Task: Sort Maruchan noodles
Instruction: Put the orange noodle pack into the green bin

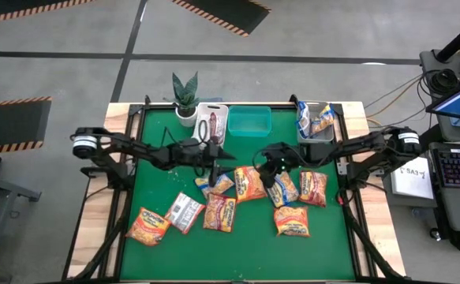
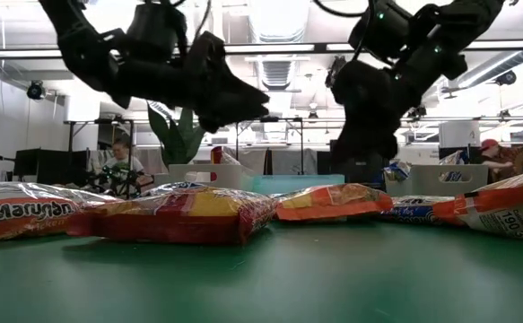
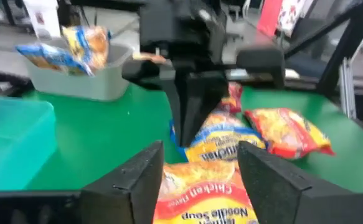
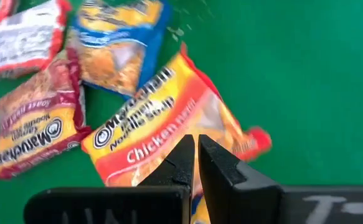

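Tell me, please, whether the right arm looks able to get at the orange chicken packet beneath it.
Probably yes: the right gripper hangs directly over the chicken packet, nothing between, though its fingers are shut.

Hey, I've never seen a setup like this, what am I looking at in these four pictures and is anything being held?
Two dark robot arms work over a green table. One picture looks straight down, one looks level along the tabletop, and two come from cameras on the arms' wrists. Ramen packets lie scattered on the table, and a few already sit in the grey bin at the back, beside a teal bin, a white bin and a potted plant. The left hand is open above an orange chicken packet, holding nothing. The right hand is shut just above the same chicken packet; nothing shows between its fingers.
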Controlling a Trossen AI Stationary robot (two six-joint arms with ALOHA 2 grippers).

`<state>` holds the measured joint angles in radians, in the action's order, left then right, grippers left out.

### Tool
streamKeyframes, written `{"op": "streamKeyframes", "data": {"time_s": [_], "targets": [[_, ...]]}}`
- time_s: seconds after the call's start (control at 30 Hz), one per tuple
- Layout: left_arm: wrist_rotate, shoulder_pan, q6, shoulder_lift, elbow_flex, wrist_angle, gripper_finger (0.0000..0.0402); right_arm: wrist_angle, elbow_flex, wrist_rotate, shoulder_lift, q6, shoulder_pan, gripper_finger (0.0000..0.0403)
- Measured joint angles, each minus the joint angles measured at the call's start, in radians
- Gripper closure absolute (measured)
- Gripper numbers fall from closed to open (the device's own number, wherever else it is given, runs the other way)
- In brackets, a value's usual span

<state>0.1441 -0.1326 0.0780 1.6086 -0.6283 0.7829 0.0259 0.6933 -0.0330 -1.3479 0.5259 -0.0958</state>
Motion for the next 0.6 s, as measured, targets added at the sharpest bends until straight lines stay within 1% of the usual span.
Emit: {"op": "streamKeyframes", "data": {"time_s": [0.07,0.17,0.27,0.33,0.43,0.5,0.6], "targets": [[0.004,0.006,-0.016,0.028,-0.031,-0.033,0.0233,0.035,0.0,-0.025,0.0,0.076,-0.015,0.039],[0.005,0.017,-0.046,0.062,-0.072,-0.102,0.0264,0.051,0.0,-0.099,0.0,0.141,-0.034,0.0385],[0.005,0.034,-0.071,0.091,-0.099,-0.15,0.0299,0.054,0.0,-0.14,0.0,0.186,-0.053,0.036],[0.006,0.052,-0.089,0.108,-0.11,-0.162,0.0324,0.063,0.0,-0.159,0.0,0.208,-0.069,0.0332],[0.008,0.076,-0.103,0.133,-0.118,-0.162,0.0359,0.076,0.0,-0.159,0.0,0.233,-0.096,0.028],[0.013,0.087,-0.104,0.15,-0.117,-0.165,0.0377,0.075,0.0,-0.163,0.0,0.236,-0.11,0.0243],[0.054,0.095,-0.103,0.184,-0.119,-0.165,0.0397,0.073,0.0,-0.188,0.0,0.241,-0.128,0.0188]]}}
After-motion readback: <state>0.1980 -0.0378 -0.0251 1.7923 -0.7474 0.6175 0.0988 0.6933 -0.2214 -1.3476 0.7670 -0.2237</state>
